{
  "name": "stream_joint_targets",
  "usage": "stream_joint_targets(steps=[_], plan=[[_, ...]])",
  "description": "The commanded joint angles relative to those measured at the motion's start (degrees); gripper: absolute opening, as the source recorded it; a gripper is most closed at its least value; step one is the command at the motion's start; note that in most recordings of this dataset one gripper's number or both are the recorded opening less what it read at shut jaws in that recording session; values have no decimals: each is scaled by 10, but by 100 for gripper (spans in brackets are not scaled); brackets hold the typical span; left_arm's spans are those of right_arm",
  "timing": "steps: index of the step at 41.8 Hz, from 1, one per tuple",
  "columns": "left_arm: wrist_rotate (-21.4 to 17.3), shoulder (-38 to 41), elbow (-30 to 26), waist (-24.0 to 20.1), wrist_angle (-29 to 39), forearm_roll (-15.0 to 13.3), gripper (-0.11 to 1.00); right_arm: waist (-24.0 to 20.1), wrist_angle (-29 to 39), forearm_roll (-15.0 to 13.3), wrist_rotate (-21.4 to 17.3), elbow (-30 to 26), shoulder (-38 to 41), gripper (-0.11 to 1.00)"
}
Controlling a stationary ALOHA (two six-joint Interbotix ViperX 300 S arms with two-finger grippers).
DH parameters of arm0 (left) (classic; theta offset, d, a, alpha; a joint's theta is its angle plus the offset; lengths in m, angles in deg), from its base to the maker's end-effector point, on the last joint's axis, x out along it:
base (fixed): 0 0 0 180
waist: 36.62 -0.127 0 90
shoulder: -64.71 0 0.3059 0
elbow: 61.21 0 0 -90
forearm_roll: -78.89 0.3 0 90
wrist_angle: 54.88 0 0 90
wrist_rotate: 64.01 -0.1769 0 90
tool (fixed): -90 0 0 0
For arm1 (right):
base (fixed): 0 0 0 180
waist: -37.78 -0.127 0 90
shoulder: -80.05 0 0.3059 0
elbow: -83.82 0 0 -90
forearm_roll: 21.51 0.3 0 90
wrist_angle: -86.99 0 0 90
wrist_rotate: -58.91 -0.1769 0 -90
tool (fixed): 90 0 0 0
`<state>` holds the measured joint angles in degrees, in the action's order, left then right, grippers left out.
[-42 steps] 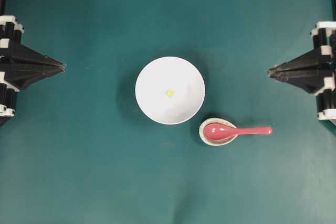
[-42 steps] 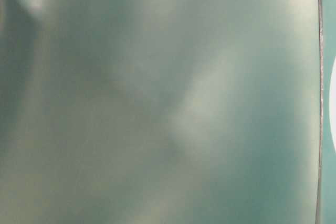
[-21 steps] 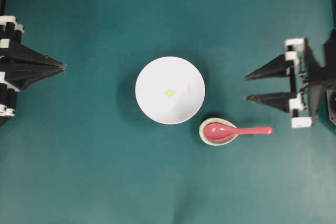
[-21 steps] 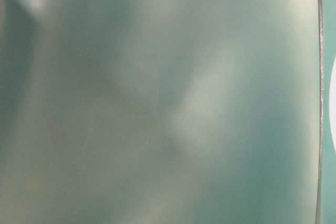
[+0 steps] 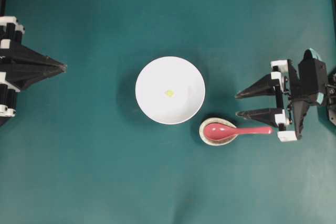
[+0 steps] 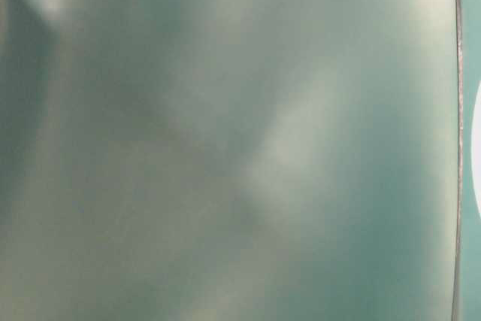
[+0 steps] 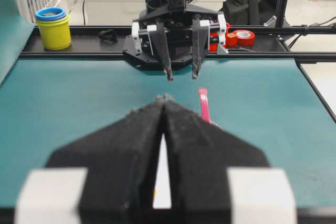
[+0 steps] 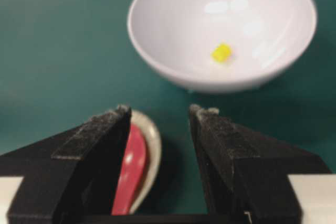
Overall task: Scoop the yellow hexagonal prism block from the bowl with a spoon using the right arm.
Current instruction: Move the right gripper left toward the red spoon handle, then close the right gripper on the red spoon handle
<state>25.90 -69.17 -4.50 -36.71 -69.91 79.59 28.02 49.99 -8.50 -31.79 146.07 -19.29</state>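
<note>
The right hand (image 5: 238,104) has advanced, fingers apart, beside the spoon (image 5: 236,130).

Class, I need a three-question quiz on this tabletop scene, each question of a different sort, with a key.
1. True or false: the yellow hexagonal prism block lies inside the bowl.
2. The spoon's scoop rests on: A) the bowl, B) the speckled spoon rest, C) the bare table.
3. Fill in: the right gripper has its fingers ____, and the left gripper is ____.

Key: 1 true; 2 B; 3 open, shut.
</note>
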Motion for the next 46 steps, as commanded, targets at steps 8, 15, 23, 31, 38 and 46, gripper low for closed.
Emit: stream_joint_targets(steps=[8, 15, 23, 31, 38, 46], plan=[[-1, 6, -4, 0, -3, 2, 0, -78, -105, 76, 2, 25, 54, 54], [-1, 6, -2, 0, -3, 2, 0, -119, -150, 110, 2, 27, 99, 54], [-1, 5, -1, 0, -3, 2, 0, -149, -177, 126, 0, 25, 137, 54], [-1, 5, 0, 0, -3, 1, 0, -156, -179, 136, -17, 28, 161, 54], [-1, 5, 0, 0, 2, 2, 0, -163, -180, 139, -23, 25, 178, 54], [-1, 5, 0, 0, 9, 2, 0, -167, -180, 140, -33, 24, 196, 54]])
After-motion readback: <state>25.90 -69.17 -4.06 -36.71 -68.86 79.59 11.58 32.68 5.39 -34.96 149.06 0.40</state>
